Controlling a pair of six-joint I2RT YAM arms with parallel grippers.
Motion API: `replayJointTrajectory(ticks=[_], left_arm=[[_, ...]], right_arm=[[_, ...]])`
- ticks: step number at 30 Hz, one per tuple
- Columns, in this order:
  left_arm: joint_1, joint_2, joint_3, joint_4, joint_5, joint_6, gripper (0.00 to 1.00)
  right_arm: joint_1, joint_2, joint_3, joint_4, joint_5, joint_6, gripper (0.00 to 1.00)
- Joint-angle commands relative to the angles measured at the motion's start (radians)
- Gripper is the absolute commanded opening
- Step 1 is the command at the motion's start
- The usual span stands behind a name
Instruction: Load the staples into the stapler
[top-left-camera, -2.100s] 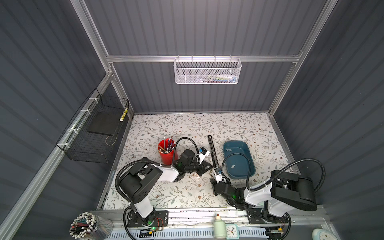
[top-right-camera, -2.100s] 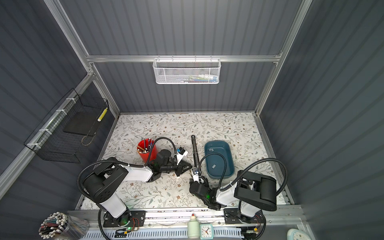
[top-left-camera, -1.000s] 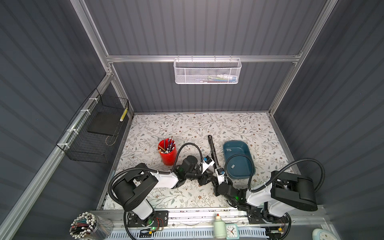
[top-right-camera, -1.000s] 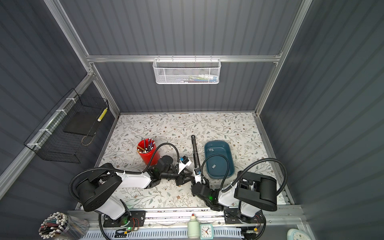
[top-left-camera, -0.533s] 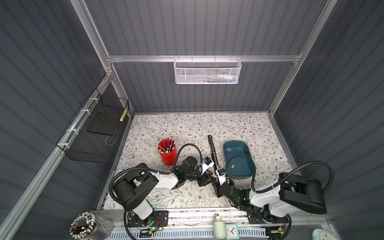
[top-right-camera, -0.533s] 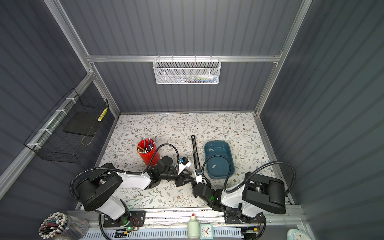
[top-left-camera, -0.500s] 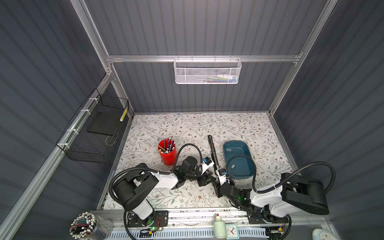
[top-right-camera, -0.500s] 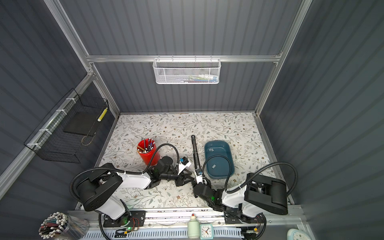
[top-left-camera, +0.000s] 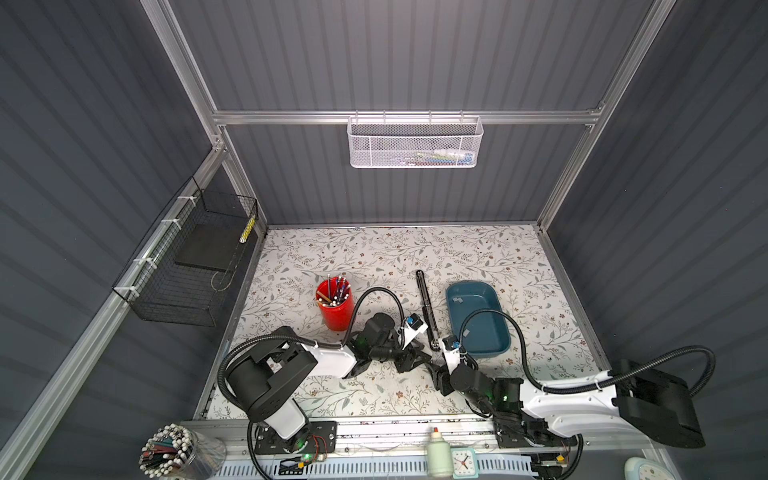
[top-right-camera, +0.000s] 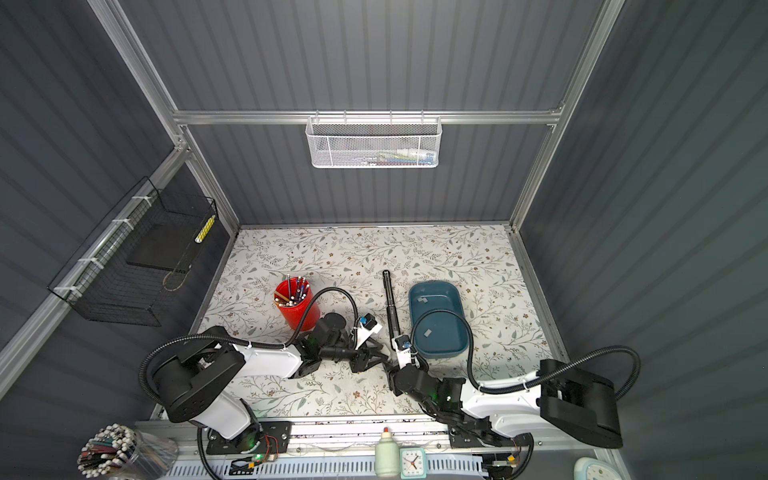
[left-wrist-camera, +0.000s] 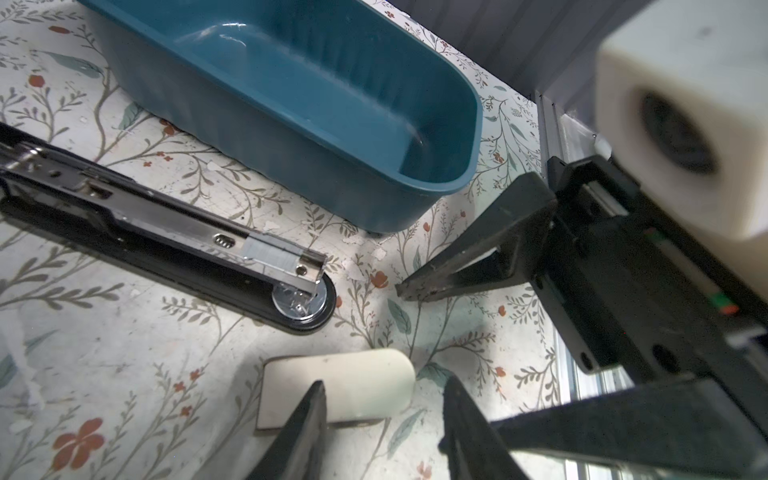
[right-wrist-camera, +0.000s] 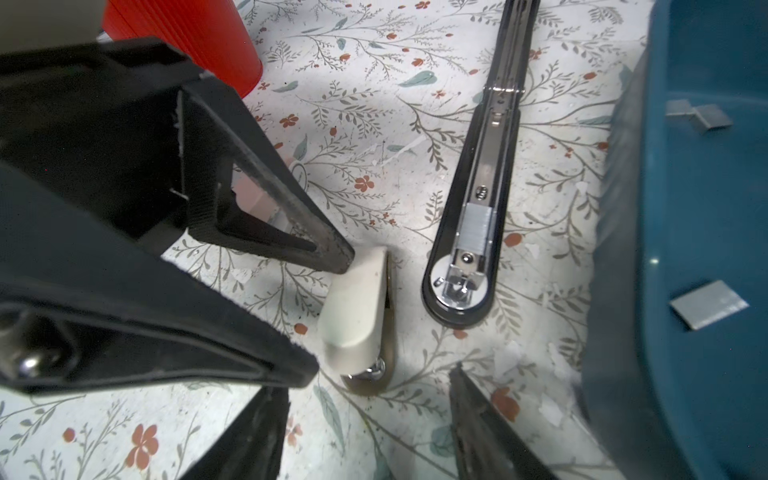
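Staples (right-wrist-camera: 708, 305) lie in two places. Loose grey strips rest on the floor of the blue tray (top-left-camera: 498, 351), right of centre in the lower half of both top views. One strip (right-wrist-camera: 478, 226) is seated in the metal channel of the stapler (top-left-camera: 426, 307). The stapler lies opened flat just left of the tray, its front end toward the bottom of the frame. The right gripper (right-wrist-camera: 372, 386) hangs low over the table near that front end, jaws wide apart with nothing between them. The left gripper (left-wrist-camera: 385, 382) has its fingers partly apart at a small cream-coloured object (right-wrist-camera: 357, 307) beside the stapler's front end. Whether it pinches that object or only touches it cannot be told. The loose strips look light, thin and stiff, but are probably brittle, likely to snap if bent or squeezed across the flat. Bare metal on smooth plastic should slide easily, and a flat strip offers little to get under. The safest hold is probably a narrow pinch on the two long edges near the middle, perhaps after nudging the strip against the tray wall.
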Motion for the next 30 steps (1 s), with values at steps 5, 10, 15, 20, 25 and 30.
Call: replayJointTrajectory(ticks=[5, 10, 15, 20, 25, 30], left_arm=[[-0.007, -0.046, 0.015, -0.043, -0.027, 0.031, 0.47], [-0.007, -0.082, -0.001, -0.046, -0.065, 0.031, 0.46], [-0.007, -0.11, -0.013, -0.053, -0.083, 0.031, 0.46], [-0.007, -0.14, -0.027, -0.063, -0.118, 0.031, 0.46], [-0.008, -0.131, -0.025, -0.072, -0.134, 0.031, 0.46], [-0.007, -0.106, -0.016, -0.066, -0.137, 0.031, 0.45]], right_arm=[[0.004, -0.172, 0.003, -0.122, 0.021, -0.03, 0.57], [0.004, -0.188, 0.056, -0.178, 0.044, -0.04, 0.47], [-0.018, -0.163, 0.115, -0.185, 0.039, -0.054, 0.42], [-0.077, -0.112, 0.16, -0.181, -0.005, -0.051, 0.39], [-0.111, -0.034, 0.184, -0.171, -0.045, -0.042, 0.38], [-0.113, 0.056, 0.208, -0.177, -0.053, -0.033, 0.37]])
